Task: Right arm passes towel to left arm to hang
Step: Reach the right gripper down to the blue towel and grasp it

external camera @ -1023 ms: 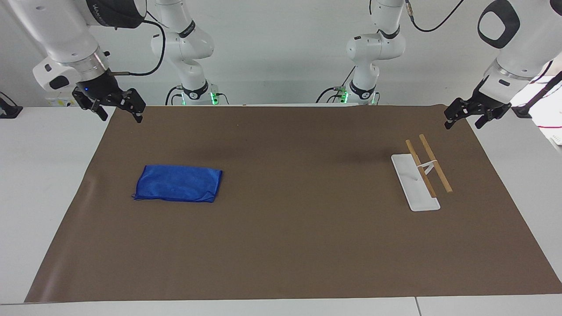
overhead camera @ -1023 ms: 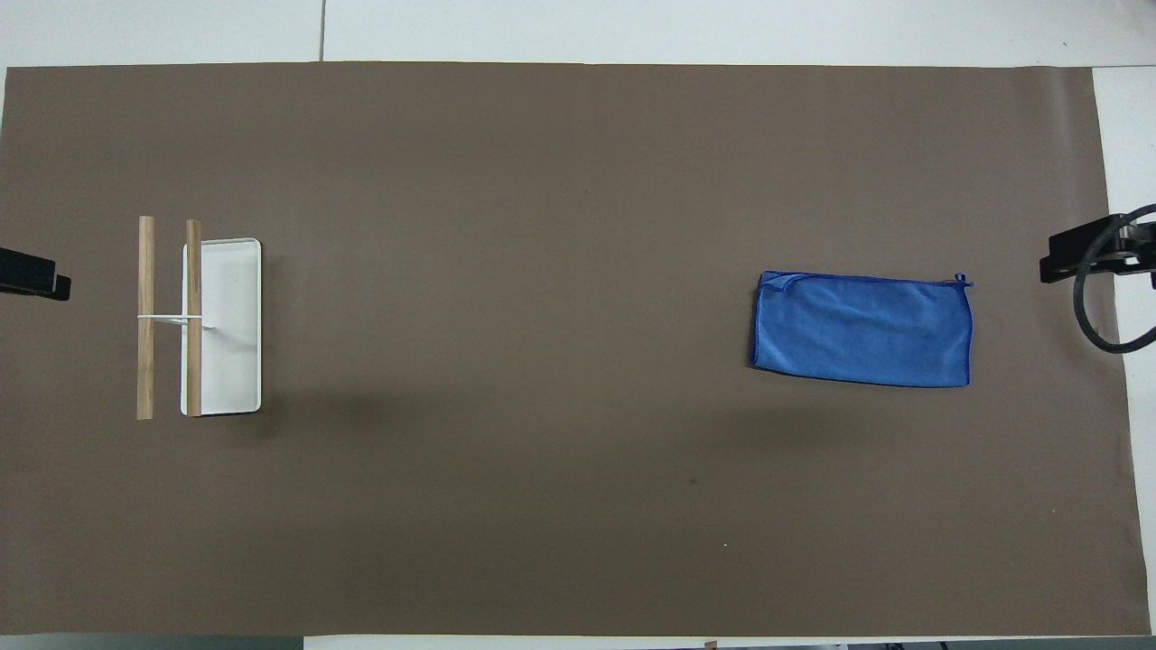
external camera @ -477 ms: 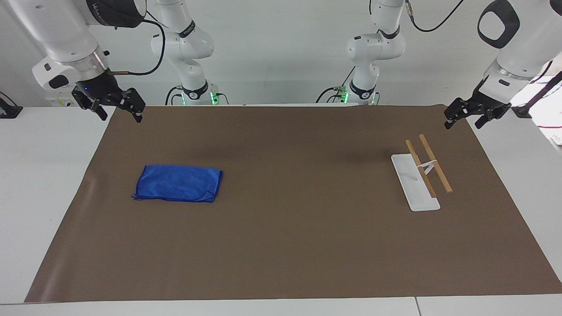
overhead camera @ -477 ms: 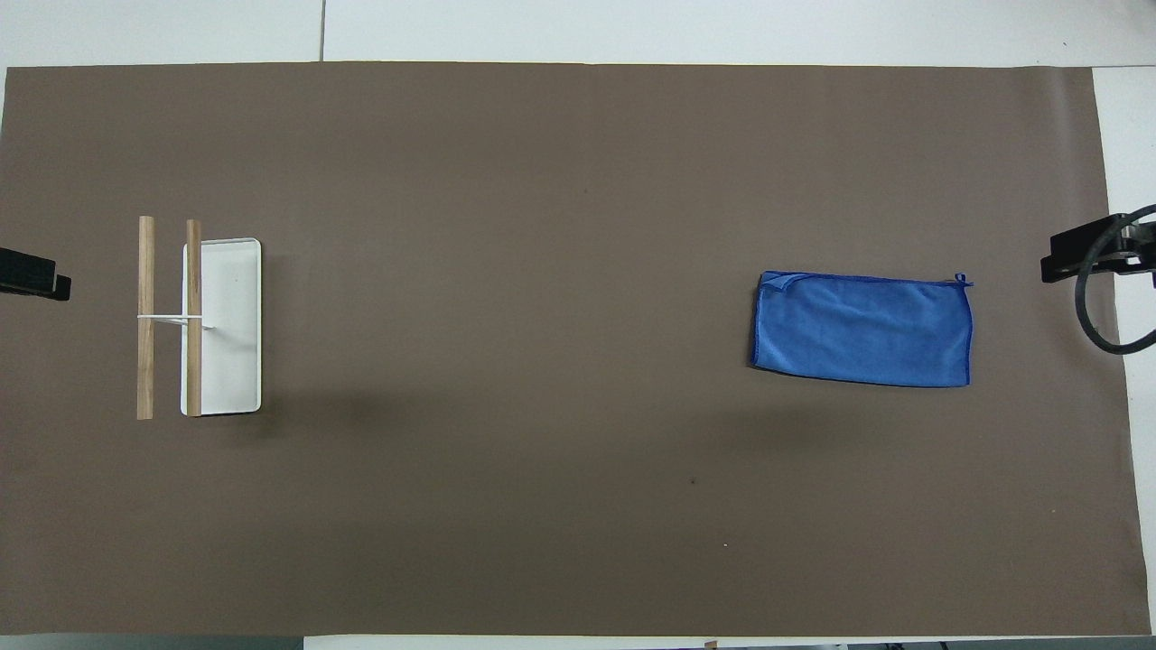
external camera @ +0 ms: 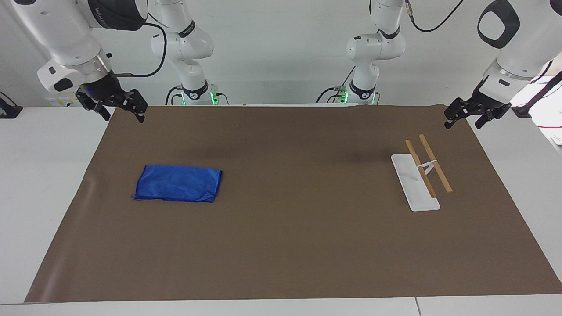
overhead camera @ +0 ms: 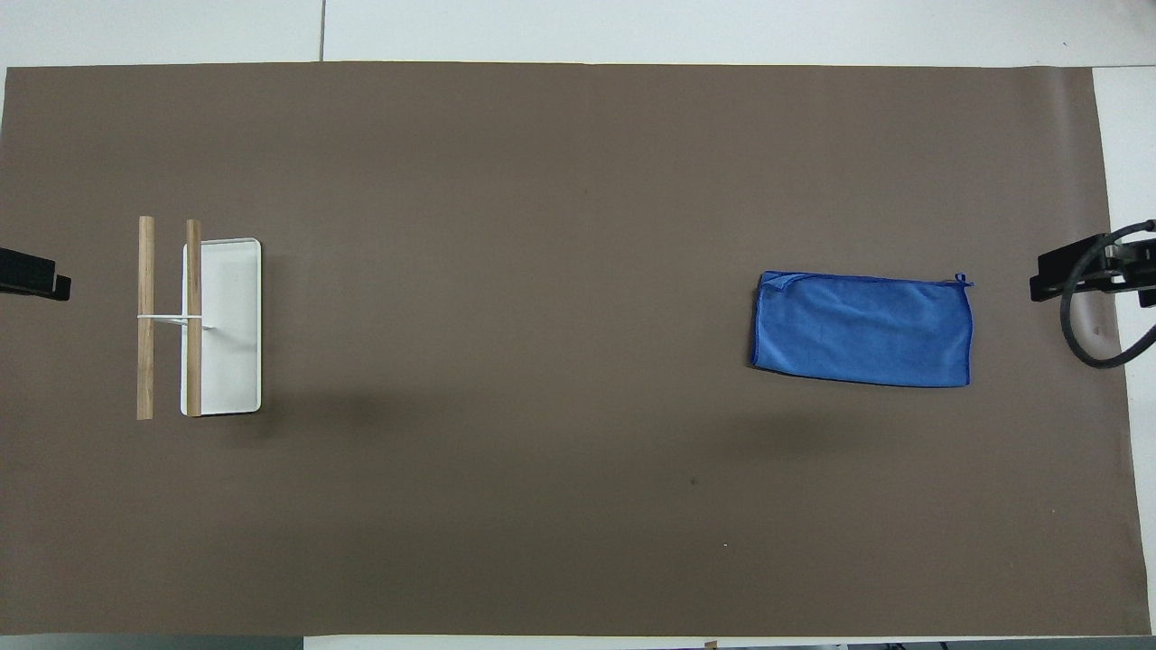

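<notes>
The towel (external camera: 178, 183) (overhead camera: 862, 329), bright blue and folded into a rectangle, lies flat on the brown mat toward the right arm's end, a small loop at one corner. My right gripper (external camera: 123, 115) (overhead camera: 1052, 275), with its blue light, hangs open and empty in the air over the mat's edge at that end, apart from the towel. At the other end my left gripper (external camera: 463, 123) (overhead camera: 36, 275) is also open and empty, raised over the mat's edge beside the rack.
A rack with a white base (external camera: 415, 188) (overhead camera: 226, 361) and two raised wooden bars (external camera: 434, 163) (overhead camera: 145, 316) stands toward the left arm's end. The brown mat (external camera: 285, 241) (overhead camera: 542, 181) covers most of the white table.
The right gripper has shifted slightly inward over the mat's edge. The left arm, the towel and the rack have not moved.
</notes>
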### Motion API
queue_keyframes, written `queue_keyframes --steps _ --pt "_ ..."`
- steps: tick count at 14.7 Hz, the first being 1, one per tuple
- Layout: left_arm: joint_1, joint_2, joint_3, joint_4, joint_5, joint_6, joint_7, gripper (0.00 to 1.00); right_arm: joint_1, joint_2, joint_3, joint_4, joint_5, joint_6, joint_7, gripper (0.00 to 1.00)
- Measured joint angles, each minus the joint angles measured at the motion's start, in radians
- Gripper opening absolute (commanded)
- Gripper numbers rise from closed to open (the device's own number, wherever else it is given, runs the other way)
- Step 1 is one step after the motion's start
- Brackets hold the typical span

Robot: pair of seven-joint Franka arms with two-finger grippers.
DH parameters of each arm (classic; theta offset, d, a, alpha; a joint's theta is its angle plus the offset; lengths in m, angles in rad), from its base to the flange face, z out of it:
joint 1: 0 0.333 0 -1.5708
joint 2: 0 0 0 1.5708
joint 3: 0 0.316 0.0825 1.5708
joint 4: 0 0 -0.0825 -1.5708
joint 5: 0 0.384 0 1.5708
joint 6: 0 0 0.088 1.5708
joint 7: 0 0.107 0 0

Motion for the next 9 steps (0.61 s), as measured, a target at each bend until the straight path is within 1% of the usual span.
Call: queue_keyframes --steps 1,2,4,5,6,7,9 --pt "0.000 0.000 0.000 0.000 0.000 0.000 0.000 1.00 0.000 -0.023 0.000 -0.062 0.000 0.065 0.000 1.00" --pt "0.000 0.000 0.000 0.000 0.000 0.000 0.000 1.00 0.000 -0.052 0.000 -0.147 0.000 0.158 0.000 1.00" --pt "0.000 0.000 0.000 0.000 0.000 0.000 0.000 1.00 0.001 -0.113 0.000 -0.354 0.000 0.358 0.000 1.00" --pt "0.000 0.000 0.000 0.000 0.000 0.000 0.000 1.00 0.001 -0.130 0.000 -0.437 0.000 0.428 0.000 1.00" --pt "0.000 0.000 0.000 0.000 0.000 0.000 0.000 1.00 0.001 -0.132 0.000 -0.494 0.000 0.480 0.000 1.00" --pt "0.000 0.000 0.000 0.000 0.000 0.000 0.000 1.00 0.001 -0.121 0.000 -0.530 0.000 0.529 0.000 1.00" --pt "0.000 0.000 0.000 0.000 0.000 0.000 0.000 1.00 0.001 -0.069 0.000 -0.567 0.000 0.635 -0.011 1.00"
